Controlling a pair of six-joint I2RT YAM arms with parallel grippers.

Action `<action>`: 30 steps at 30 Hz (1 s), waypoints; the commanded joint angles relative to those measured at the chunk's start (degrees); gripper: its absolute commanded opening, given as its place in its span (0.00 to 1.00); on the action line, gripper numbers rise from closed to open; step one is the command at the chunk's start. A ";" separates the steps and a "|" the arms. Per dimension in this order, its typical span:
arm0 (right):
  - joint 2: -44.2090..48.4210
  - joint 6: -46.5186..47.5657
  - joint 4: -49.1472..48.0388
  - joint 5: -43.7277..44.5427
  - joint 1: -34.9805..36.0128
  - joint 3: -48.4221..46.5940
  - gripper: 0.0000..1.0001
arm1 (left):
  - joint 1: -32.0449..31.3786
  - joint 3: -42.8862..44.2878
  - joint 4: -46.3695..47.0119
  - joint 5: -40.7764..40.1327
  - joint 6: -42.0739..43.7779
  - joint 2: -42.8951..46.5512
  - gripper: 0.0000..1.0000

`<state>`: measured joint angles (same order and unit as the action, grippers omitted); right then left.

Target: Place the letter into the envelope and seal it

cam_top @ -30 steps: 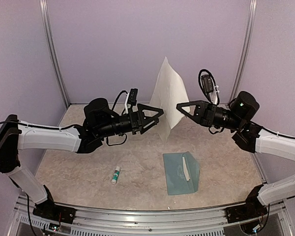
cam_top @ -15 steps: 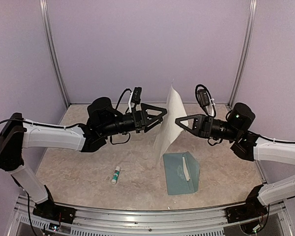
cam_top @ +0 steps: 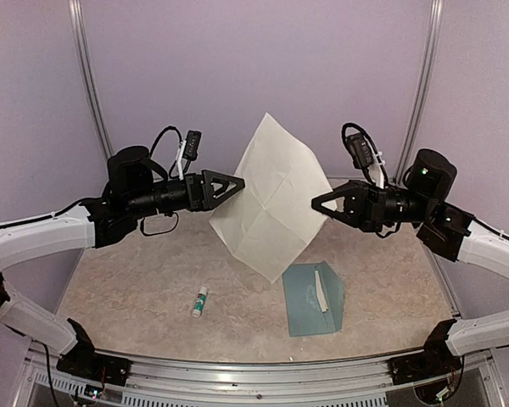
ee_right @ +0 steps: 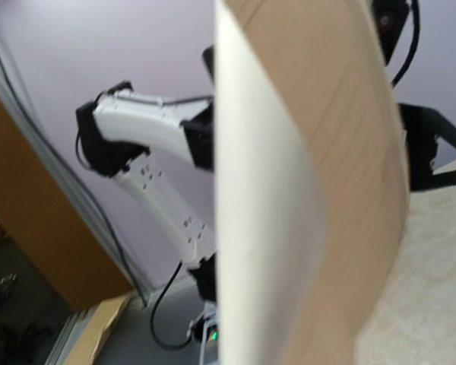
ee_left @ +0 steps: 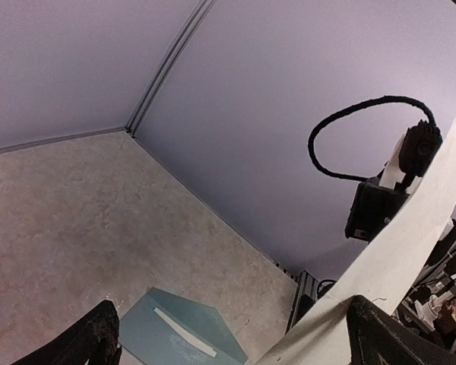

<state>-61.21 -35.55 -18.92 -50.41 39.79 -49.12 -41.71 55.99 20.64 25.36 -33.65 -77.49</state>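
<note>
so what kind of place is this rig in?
Probably an enclosed lab robot cell, not an office: plain lilac panel walls on aluminium posts, a speckled table, and just the letter, envelope and glue stick as props.

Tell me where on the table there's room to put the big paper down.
The widest bare table is the back half, behind the glue stick and the envelope. The back strip beneath the raised letter is bare. The front right is crowded by the envelope.
</note>
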 commanded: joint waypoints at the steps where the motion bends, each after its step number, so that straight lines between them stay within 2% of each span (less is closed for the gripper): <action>1: 0.64 3.84 6.75 -4.50 0.52 -2.99 0.00 | 0.49 2.06 -11.05 3.77 11.42 2.05 0.99; 6: 0.21 3.59 7.38 -2.53 0.47 -3.97 0.00 | 0.14 2.64 -13.07 14.94 15.81 2.89 0.99; 7: 0.02 3.44 7.40 -2.09 0.46 -4.14 0.00 | -0.06 2.49 -13.19 16.78 16.36 3.02 0.96; 13: -1.16 3.21 8.73 0.58 0.41 -5.04 0.00 | -0.32 1.23 -13.35 20.20 17.68 4.66 0.59; 16: -1.44 3.64 9.85 1.78 -0.15 -4.83 0.01 | -0.14 0.44 -12.98 20.68 18.00 5.85 0.33; 18: -1.53 3.58 9.78 1.73 -0.93 -4.44 0.19 | -0.08 0.34 -13.52 21.44 18.51 6.33 0.15; 19: -1.48 3.81 10.01 1.71 -1.34 -4.41 0.33 | -0.10 0.52 -14.03 21.82 18.90 6.46 0.04; 20: -1.46 4.52 10.61 1.78 -1.83 -4.40 0.45 | -0.12 0.67 -14.92 22.08 19.38 6.47 0.00; 22: -1.37 6.52 12.88 2.59 -2.95 -4.95 0.63 | -0.29 1.26 -17.04 22.56 20.68 6.48 0.00; 25: -1.23 11.09 17.21 3.91 -4.51 -6.25 0.82 | -0.83 2.43 -20.26 23.49 22.68 6.33 0.00; 27: -1.38 13.93 20.09 4.63 -5.60 -7.56 0.91 | -1.85 3.91 -24.31 23.77 24.21 5.90 0.00; 30: -2.37 16.29 22.07 2.87 -6.29 -9.84 0.96 | -3.75 5.69 -28.46 23.67 26.05 5.06 0.00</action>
<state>-62.81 -24.84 -1.76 -47.13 34.63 -55.13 -43.22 57.89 -0.80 47.53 -11.70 -71.75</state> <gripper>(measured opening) 0.941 0.004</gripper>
